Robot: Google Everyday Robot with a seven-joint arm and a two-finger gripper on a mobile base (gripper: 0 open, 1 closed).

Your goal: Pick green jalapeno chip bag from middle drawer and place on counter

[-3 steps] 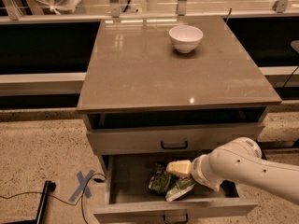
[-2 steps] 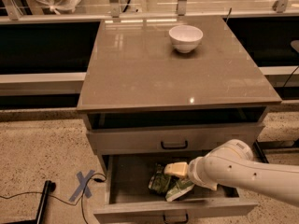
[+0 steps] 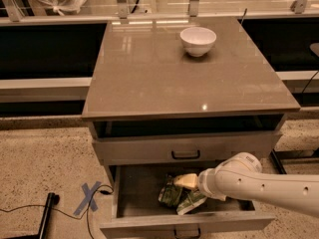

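Note:
The middle drawer (image 3: 149, 224) is pulled open below the counter (image 3: 164, 78). The green jalapeno chip bag (image 3: 171, 196) lies inside it, crumpled, near the front middle. My gripper (image 3: 183, 184) reaches in from the right on the white arm (image 3: 259, 185) and sits right on top of the bag, touching or almost touching it. Part of the bag is hidden under the gripper and wrist.
A white bowl (image 3: 198, 40) stands at the back right of the counter. The drawer above (image 3: 185, 148) is shut, with a dark handle. A blue tape cross (image 3: 88, 198) and a black cable (image 3: 30, 208) lie on the speckled floor at left.
The arm has shifted a little to the left, bringing the gripper further over the bag. The bag and drawer have not visibly moved.

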